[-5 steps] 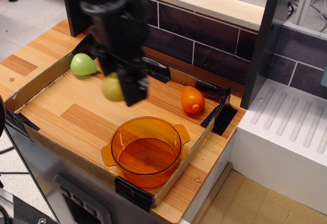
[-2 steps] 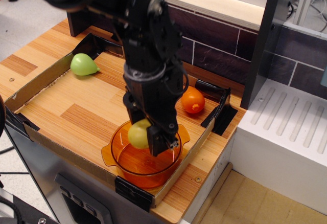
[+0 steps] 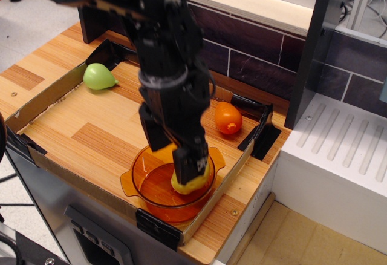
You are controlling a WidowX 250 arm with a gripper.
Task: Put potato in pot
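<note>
The pale yellow potato [image 3: 193, 184] lies inside the translucent orange pot [image 3: 140, 183], against its right inner wall. My black gripper [image 3: 171, 161] reaches down into the pot from above. Its front finger [image 3: 186, 163] stands just over the potato and hides the potato's top. The gap between the fingers shows only the orange pot, so the jaws stand apart and hold nothing. The pot sits at the front of the cardboard-edged wooden tray.
A light green pear-shaped item [image 3: 98, 76] lies at the tray's back left. An orange rounded fruit [image 3: 228, 118] lies at the back right. The low cardboard wall [image 3: 42, 98] rings the tray. A dark tiled wall [image 3: 254, 53] stands behind, and a white ridged surface [image 3: 338, 150] lies to the right.
My arm carried the potato from mid-tray over to the pot and lowered into it. The potato has left the gap between the fingers and now rests low in the pot.
</note>
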